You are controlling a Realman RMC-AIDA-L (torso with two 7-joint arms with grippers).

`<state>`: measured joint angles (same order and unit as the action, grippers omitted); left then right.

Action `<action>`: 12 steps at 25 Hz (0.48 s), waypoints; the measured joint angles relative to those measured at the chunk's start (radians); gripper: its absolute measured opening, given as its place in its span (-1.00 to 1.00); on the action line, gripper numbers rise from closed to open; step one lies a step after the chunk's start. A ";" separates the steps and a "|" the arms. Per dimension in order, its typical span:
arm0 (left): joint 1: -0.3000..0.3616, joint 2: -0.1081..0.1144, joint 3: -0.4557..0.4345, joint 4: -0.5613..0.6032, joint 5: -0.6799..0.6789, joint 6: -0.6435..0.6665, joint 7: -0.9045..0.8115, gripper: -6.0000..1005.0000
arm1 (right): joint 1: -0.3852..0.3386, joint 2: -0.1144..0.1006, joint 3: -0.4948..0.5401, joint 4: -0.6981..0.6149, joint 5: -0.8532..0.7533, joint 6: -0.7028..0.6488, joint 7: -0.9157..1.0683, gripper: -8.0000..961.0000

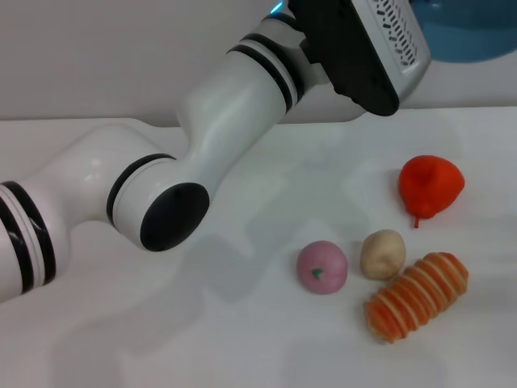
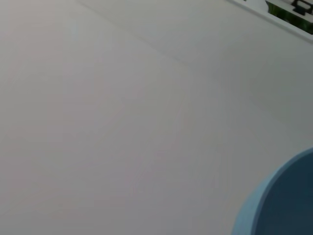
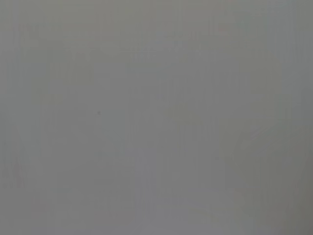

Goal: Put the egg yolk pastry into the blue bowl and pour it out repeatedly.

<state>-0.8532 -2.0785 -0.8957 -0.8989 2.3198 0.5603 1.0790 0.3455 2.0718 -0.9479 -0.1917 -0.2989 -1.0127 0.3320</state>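
Egg yolk pastry (image 1: pixel 382 253): on counter (image 1: pixel 242 339), between pink ball (image 1: pixel 322 267) and ridged bread (image 1: pixel 416 296). Blue bowl (image 1: pixel 468 32): raised, cropped, largely out of frame. Left tool: hidden, closed on bowl. Right tool: unseen.

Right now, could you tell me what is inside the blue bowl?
Only a strip of the blue bowl and its plain inner wall shows; the rest is out of frame or behind the left arm. The egg yolk pastry lies on the table, not in it.

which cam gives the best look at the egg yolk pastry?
Head view: the egg yolk pastry lies whole on the table, between the pink ball and the striped bread. The left wrist view shows mostly bowl rim and wall; the right wrist view shows nothing of it.
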 joint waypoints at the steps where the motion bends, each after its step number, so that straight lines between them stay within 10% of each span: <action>1: 0.000 0.000 -0.006 -0.003 -0.013 -0.019 0.000 -0.99 | 0.000 0.000 0.000 0.000 0.000 0.000 0.000 0.31; 12: -0.003 0.004 -0.306 -0.047 -0.158 -0.605 -0.010 -0.99 | 0.000 0.002 0.000 0.002 0.000 0.000 0.001 0.31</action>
<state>-0.8563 -2.0747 -1.2016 -0.9464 2.1614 -0.0446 1.0686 0.3451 2.0737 -0.9481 -0.1902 -0.2991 -1.0123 0.3328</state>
